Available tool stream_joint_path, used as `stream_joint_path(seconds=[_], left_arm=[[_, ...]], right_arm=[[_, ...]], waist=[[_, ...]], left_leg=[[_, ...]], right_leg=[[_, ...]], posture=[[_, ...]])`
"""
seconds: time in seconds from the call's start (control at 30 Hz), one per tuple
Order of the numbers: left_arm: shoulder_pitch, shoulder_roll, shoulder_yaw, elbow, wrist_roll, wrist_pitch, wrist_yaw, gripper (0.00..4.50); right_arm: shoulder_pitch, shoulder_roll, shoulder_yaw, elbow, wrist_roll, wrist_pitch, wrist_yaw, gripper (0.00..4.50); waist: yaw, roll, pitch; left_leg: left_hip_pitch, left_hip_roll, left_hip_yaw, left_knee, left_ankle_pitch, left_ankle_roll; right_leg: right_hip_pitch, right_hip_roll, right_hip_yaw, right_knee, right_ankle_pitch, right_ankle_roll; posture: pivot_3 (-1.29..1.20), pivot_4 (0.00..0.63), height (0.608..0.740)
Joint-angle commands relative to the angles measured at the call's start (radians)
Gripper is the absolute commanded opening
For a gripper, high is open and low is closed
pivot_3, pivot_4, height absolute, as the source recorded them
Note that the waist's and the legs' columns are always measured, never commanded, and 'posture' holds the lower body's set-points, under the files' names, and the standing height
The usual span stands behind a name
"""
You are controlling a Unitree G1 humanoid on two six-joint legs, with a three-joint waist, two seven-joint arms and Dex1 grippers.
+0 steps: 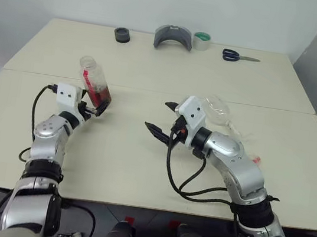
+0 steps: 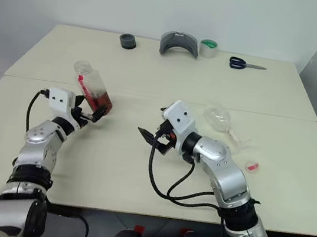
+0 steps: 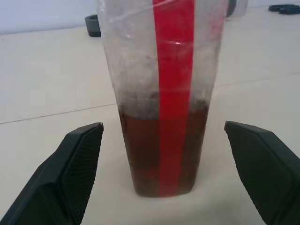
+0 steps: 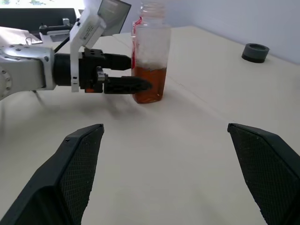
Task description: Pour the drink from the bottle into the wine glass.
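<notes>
The left gripper (image 3: 161,180) is spread wide, one finger on either side of the bottle (image 3: 161,93). In the left wrist view a clear gap shows between each finger (image 3: 70,173) and the bottle wall, so nothing is pinched. The bottle stands on the surface (image 1: 141,152), uncapped, directly ahead of this gripper and between its fingertips. The drink (image 3: 145,154) fills only the lower part of the bottle; a red label strip runs up its wall.

The right gripper (image 1: 163,119) is also spread to full width and holds nothing. It points toward the left gripper, with bare surface between the two. From the right wrist view, the bottle stands well ahead of the right gripper's fingers (image 4: 70,173), with the left gripper reaching in from the side.

The wine glass (image 2: 218,117) lies on its side on the surface, just behind the right gripper's wrist and beyond the right forearm. A small red cap (image 2: 251,166) lies on the surface on the outer side of the right forearm.
</notes>
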Motion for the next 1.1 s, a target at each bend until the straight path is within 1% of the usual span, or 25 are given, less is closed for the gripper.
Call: stream_joint_path(seconds=[0.03,0.17,0.27,0.43,0.53,0.6,0.63,0.73,0.83,0.93,1.1], left_arm=[[0.107,0.005,-0.005,-0.215,0.000,0.028,0.013,4.45],[0.270,0.011,-0.030,-0.448,-0.012,0.089,-0.016,4.45],[0.339,0.007,-0.065,-0.550,-0.026,0.134,-0.053,4.45],[0.319,-0.007,-0.134,-0.595,-0.032,0.168,-0.108,4.45],[0.283,-0.007,-0.184,-0.604,-0.030,0.173,-0.158,4.45],[0.246,-0.007,-0.221,-0.597,-0.027,0.169,-0.196,4.45],[0.229,-0.005,-0.242,-0.593,-0.021,0.161,-0.217,4.45],[0.178,-0.016,-0.274,-0.582,-0.005,0.143,-0.233,4.45],[0.150,-0.035,-0.283,-0.588,-0.006,0.154,-0.222,4.45],[0.140,-0.054,-0.294,-0.610,0.000,0.172,-0.206,4.45],[0.137,-0.073,-0.310,-0.640,0.005,0.195,-0.191,4.45]], right_arm=[[0.025,-0.024,-0.084,-0.100,0.030,0.051,-0.025,4.50],[0.059,-0.084,-0.189,-0.175,0.054,0.145,-0.055,4.50],[0.063,-0.133,-0.243,-0.216,0.033,0.216,-0.103,4.50],[0.013,-0.246,-0.226,-0.238,-0.028,0.416,-0.162,4.50],[-0.034,-0.277,-0.222,-0.184,-0.010,0.514,-0.144,4.50],[-0.085,-0.315,-0.208,-0.087,-0.019,0.536,-0.118,4.50],[-0.117,-0.334,-0.203,-0.025,-0.018,0.542,-0.097,4.50],[-0.207,-0.400,-0.150,0.161,-0.053,0.467,-0.033,4.50],[-0.247,-0.418,-0.100,0.258,-0.109,0.388,-0.039,4.50],[-0.240,-0.400,-0.067,0.267,-0.153,0.342,-0.060,4.50],[-0.217,-0.383,-0.067,0.220,-0.177,0.364,-0.069,4.50]], waist=[[0.001,0.000,0.000],[0.005,0.000,0.000],[0.009,0.000,0.000],[0.017,0.000,0.000],[0.016,0.000,0.000],[0.016,0.000,0.000],[0.016,0.000,0.000],[0.017,0.000,0.000],[0.015,0.000,0.000],[0.012,0.000,0.000],[0.015,0.000,0.000]], left_leg=[[0.000,0.000,0.000,0.000,0.000,0.000],[0.000,0.002,0.000,0.000,0.000,0.000],[0.000,0.001,0.001,0.000,0.000,0.000],[0.001,0.000,0.003,0.000,0.000,0.000],[0.001,-0.001,0.004,0.000,0.000,0.000],[0.001,0.000,0.003,-0.001,0.000,0.000],[0.001,-0.001,0.004,-0.001,0.000,0.000],[0.001,-0.001,0.004,0.000,0.000,0.000],[0.001,-0.001,0.004,-0.001,0.000,0.000],[0.000,-0.001,0.005,-0.001,0.000,0.000],[-0.001,-0.001,0.004,0.000,0.000,0.000]], right_leg=[[0.000,-0.001,0.000,0.000,0.000,0.000],[0.001,-0.002,0.001,0.000,0.000,0.000],[0.001,-0.002,0.000,-0.001,0.000,0.000],[0.002,-0.001,0.000,-0.002,0.000,0.000],[0.002,0.001,0.000,-0.002,0.000,0.000],[0.002,0.001,0.000,-0.002,0.000,0.000],[0.002,0.001,0.000,-0.002,0.000,0.000],[0.002,0.001,0.000,-0.002,0.000,0.000],[0.002,0.001,0.000,-0.003,0.000,0.000],[0.002,0.001,0.000,-0.003,0.000,0.000],[0.001,0.000,0.000,-0.003,0.000,0.000]], posture=[[0.00,0.150,0.740],[0.00,0.150,0.740],[0.00,0.150,0.740],[0.00,0.150,0.740],[0.00,0.150,0.740],[0.00,0.150,0.740],[0.00,0.150,0.740],[0.00,0.150,0.740],[0.00,0.150,0.740],[0.00,0.150,0.740],[0.00,0.150,0.740]])
